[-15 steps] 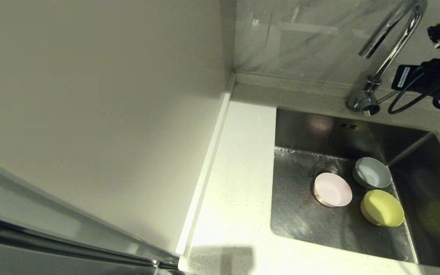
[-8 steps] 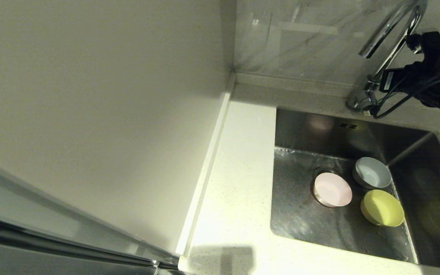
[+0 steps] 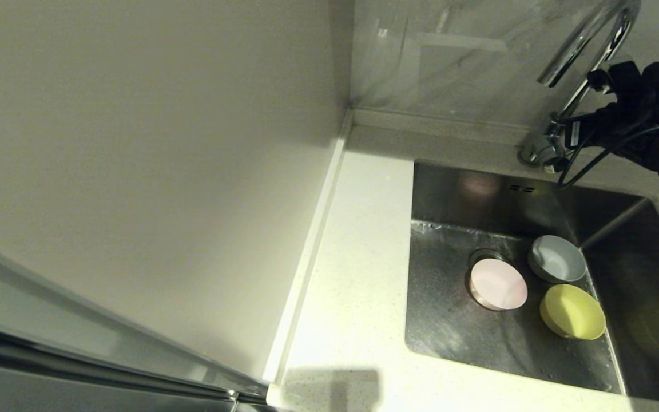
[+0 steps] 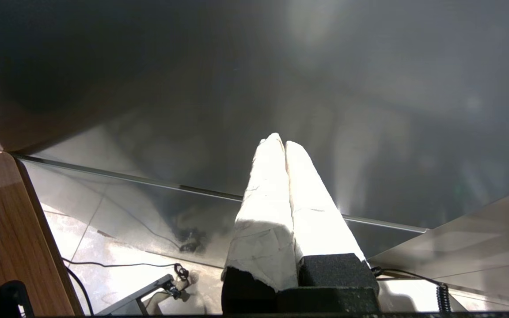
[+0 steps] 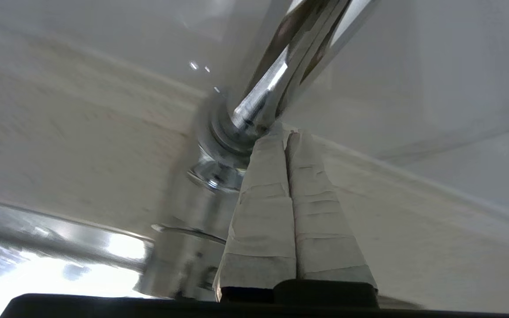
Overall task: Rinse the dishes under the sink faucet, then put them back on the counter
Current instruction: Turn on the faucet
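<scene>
Three small bowls lie in the steel sink (image 3: 449,326): a pale pink one (image 3: 498,284) over the drain, a blue-grey one (image 3: 557,259) behind it and a yellow-green one (image 3: 572,312) on the right. The chrome faucet (image 3: 568,50) rises at the back right. My right gripper (image 3: 570,126) is shut with nothing in it. Its tips (image 5: 286,134) rest against the faucet stem (image 5: 281,66) just above the round base (image 5: 219,145), and the thin lever (image 5: 188,231) sticks out below. My left gripper (image 4: 281,141) is shut and empty, out of the head view.
The off-white counter (image 3: 358,257) runs along the sink's left side, up to a tall pale wall panel (image 3: 163,143). A marbled backsplash (image 3: 455,63) stands behind the faucet. The left wrist view shows a dark cabinet front and floor with cables.
My right gripper has moved left from the picture's right edge up to the faucet stem. The three bowls have not moved.
</scene>
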`<state>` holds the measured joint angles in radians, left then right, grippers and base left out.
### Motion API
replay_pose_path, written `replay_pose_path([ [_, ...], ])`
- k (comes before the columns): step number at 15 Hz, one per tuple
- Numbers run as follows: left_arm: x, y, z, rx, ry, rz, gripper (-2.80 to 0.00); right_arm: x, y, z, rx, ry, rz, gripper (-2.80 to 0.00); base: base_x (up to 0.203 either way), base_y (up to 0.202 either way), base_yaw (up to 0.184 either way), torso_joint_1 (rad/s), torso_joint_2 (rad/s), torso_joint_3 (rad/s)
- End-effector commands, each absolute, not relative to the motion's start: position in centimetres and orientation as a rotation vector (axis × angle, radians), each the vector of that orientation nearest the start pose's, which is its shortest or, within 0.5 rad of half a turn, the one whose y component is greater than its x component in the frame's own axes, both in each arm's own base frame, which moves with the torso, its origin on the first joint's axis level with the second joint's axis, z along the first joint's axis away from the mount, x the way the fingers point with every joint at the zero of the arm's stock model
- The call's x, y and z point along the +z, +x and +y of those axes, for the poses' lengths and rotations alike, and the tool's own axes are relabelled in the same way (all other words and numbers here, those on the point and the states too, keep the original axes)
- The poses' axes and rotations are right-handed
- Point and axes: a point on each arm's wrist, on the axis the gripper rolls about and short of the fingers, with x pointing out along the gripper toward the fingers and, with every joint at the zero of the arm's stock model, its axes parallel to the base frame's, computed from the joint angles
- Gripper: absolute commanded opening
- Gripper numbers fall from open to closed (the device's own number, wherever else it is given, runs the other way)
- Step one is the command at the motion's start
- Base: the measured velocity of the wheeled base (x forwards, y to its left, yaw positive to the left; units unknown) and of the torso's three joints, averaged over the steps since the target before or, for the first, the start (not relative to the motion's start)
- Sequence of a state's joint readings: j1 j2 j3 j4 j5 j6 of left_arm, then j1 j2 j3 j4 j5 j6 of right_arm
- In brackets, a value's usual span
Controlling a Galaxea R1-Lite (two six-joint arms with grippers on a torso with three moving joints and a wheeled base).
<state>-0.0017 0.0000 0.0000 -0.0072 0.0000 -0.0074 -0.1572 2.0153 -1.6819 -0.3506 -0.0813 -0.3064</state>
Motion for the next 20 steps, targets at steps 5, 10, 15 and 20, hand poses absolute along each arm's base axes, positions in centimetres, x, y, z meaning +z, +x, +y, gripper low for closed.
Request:
replay_pose_path([
  [5, 7.5, -2.3, 0.0, -0.002, -0.008, -0.005, -2.8, 28.8, 39.6, -9.6, -0.283, -0.463, 0.159, -2.8, 0.0, 0.0, 0.0, 0.0, 0.0, 0.0],
  [10, 7.5, -2.3, 0.0, -0.002, -0.008, -0.005, -2.8, 29.2, 39.5, -9.5, -0.285, -0.412, 0.137, -2.8, 0.0, 0.0, 0.0, 0.0, 0.0, 0.0],
  [15, 7.5, -2.3, 0.0, 0.0, -0.008, -0.005, -2.8, 28.9, 39.1, -9.9, -0.29, -0.413, 0.153, -2.8, 0.0, 0.0, 0.0, 0.0, 0.0, 0.0],
  [20, 7.5, -2.3, 0.0, -0.002, -0.008, -0.005, -2.8, 25.4, 37.9, -9.4, -0.234, -0.405, 0.281, -2.8, 0.0, 0.0, 0.0, 0.0, 0.0, 0.0],
])
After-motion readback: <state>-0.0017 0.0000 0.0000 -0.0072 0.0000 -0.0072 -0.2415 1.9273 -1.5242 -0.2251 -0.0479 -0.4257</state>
